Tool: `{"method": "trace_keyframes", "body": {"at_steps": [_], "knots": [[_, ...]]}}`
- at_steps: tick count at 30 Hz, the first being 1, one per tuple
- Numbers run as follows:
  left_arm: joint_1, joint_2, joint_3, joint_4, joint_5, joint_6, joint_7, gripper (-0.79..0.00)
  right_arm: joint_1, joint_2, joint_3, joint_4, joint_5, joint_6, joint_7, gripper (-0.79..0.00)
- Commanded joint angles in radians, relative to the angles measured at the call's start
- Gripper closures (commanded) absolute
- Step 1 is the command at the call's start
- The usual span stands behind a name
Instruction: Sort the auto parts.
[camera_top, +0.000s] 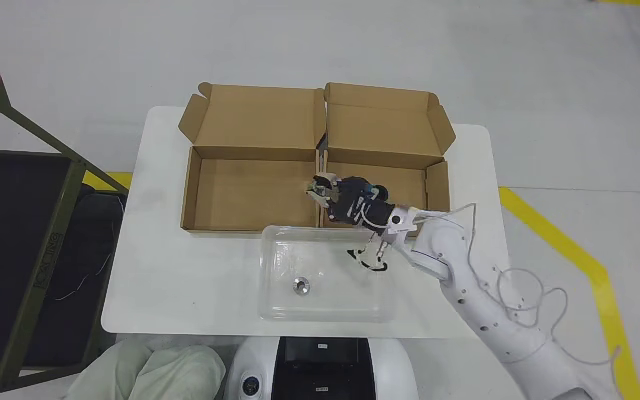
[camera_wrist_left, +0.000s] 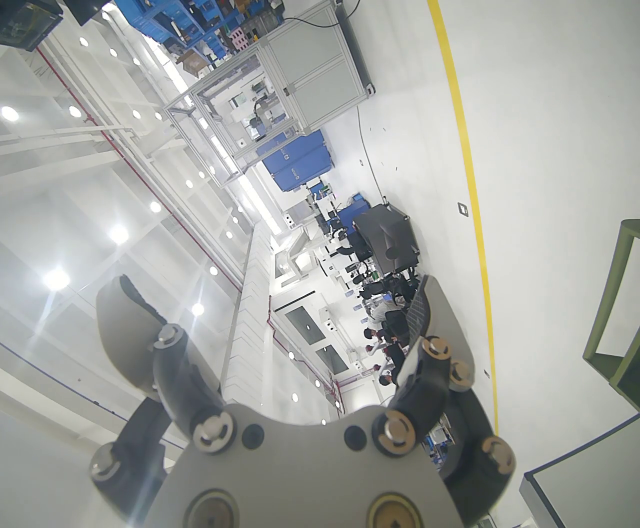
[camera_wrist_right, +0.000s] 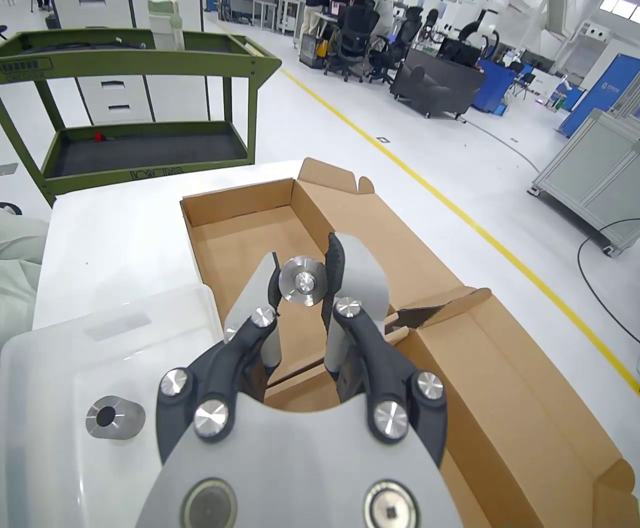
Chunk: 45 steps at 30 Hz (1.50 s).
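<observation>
Right wrist view showed my right gripper (camera_wrist_right: 303, 276) closed on a round metal part (camera_wrist_right: 303, 283), a shiny disc with a raised centre, pinched at its rim between the two ribbed fingers (camera_wrist_right: 335, 265). The disc hung in the air, touching nothing but those pads, with brown cardboard beneath it.

Seen from the top view, my right arm (camera_top: 470, 290) ran from the lower right of the frame to the centre. The held part sat at the frame's middle, over the seam where two open boxes met. The left-hand cardboard box (camera_top: 250, 195) and the right-hand cardboard box (camera_top: 400, 180) stood side by side and touching in the upper half of the frame, their lids folded back toward the top edge. I could not tell from that view which side of the seam the disc was over. In the wrist view it looked to be above the near corner of the left-hand box.

Just below the boxes in the top view lay a clear plastic bin (camera_top: 330, 310). A metal sleeve (camera_top: 300, 286), short and hollow, rested alone on the bin's floor, left of my wrist and well apart from the disc. Boxes and bin all stood on the white table (camera_top: 160, 260), and a green cart (camera_wrist_right: 140, 65) stood on the floor beside the table's left side.

My left gripper (camera_wrist_left: 272, 295) was spread wide with nothing between its fingers (camera_wrist_left: 125, 320), aimed about level across the hall, toward the far wall.
</observation>
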<state>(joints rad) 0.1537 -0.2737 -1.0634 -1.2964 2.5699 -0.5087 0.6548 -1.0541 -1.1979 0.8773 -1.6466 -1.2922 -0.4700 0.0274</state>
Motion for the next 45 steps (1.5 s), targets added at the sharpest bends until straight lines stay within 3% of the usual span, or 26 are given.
{"method": "trace_keyframes", "body": {"at_steps": [1,12,25,45], "knots": [[0.0,0.0,0.0,0.0,0.0,0.0,0.0,-0.785,0.024,-0.01,-0.024,0.028,0.001,0.012,0.012,0.0],[0.0,0.0,0.0,0.0,0.0,0.0,0.0,-0.785,0.185,-0.084,-0.169,0.173,0.04,0.02,0.125,0.0],[0.0,0.0,0.0,0.0,0.0,0.0,0.0,-0.785,0.377,-0.211,-0.342,0.392,0.081,0.051,0.22,0.0],[0.0,0.0,0.0,0.0,0.0,0.0,0.0,-0.785,0.534,-0.418,-0.484,0.819,0.157,0.004,0.234,0.0]]}}
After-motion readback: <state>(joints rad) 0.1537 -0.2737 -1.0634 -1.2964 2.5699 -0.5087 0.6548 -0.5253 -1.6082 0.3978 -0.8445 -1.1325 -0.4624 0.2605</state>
